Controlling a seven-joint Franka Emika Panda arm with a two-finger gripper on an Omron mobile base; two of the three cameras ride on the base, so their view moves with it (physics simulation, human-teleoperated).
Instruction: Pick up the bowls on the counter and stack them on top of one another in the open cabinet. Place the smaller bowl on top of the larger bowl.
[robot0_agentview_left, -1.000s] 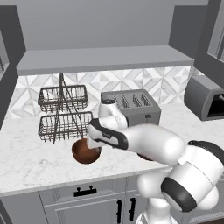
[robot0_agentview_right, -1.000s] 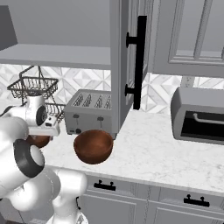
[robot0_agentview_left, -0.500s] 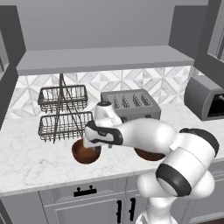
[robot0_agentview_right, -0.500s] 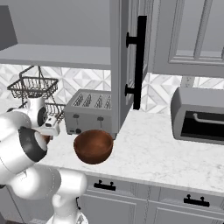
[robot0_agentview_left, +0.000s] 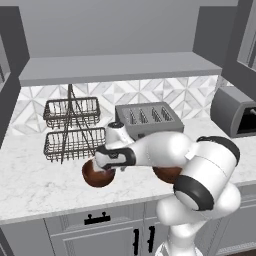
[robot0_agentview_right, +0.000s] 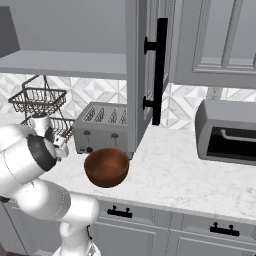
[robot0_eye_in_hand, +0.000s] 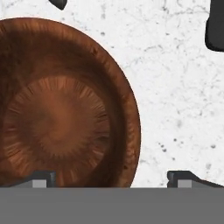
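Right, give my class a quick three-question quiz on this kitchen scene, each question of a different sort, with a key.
1. True or false: the larger bowl already sits in the open cabinet.
2. The claw hangs open right above: A the larger bowl; B the smaller bowl; C the open cabinet's shelf.
3. Fill in: both bowls stand on the marbled ___.

Key: 1 false, it is not in the cabinet. 2 B. 3 counter.
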